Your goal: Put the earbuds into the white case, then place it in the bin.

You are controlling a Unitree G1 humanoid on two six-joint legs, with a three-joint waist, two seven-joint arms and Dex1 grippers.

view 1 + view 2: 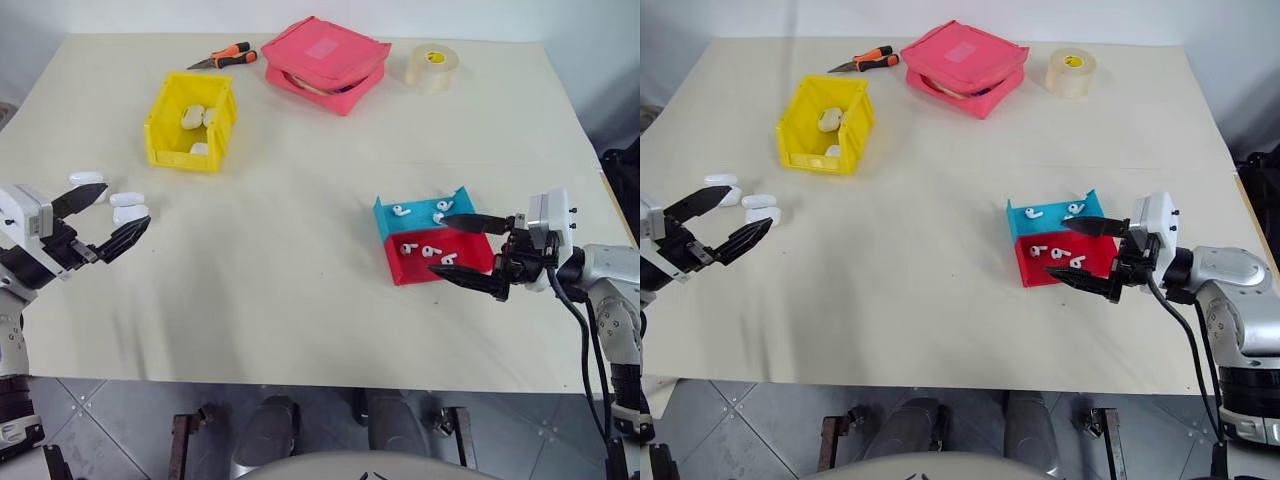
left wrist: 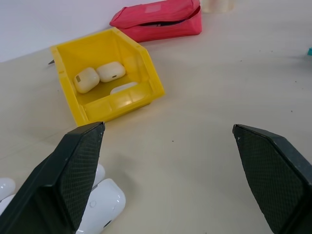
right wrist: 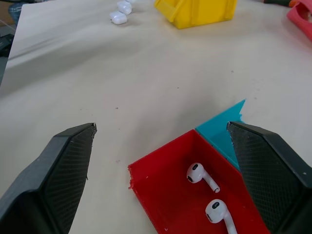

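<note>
- The left gripper, two black textured fingers, is spread wide and holds nothing; it hangs over the near left edge of the cream matte tabletop
- Just beside its fingertips lie four small glossy white pebble-shaped cases on the bare surface, close together
- The right gripper is likewise spread wide and empty, one finger over the shallow teal plastic tray, the other at the near edge of the shallow red plastic tray that touches it
- Tiny glossy white earbuds with short stems lie loose in both trays, about three in each as the head views show them
- The right wrist view gives the red tray's inside closely, with two earbuds one behind the other between the fingers, and the teal wall behind them; the head views cannot show how the stems lie
- Further off to the left stands the bright yellow open-top plastic bin, sloped front facing the robot
- The left wrist view looks into it: two white cases rest on its floor and a third sits low behind the front lip, which the head views partly hide
- Beyond the bin lies an orange-and-black handled hand tool; beside that, a pink fabric zip pouch, then a roll of pale clear tape
- Below the table's near edge is grey tiled floor; a pale wall rises past the far edge
</note>
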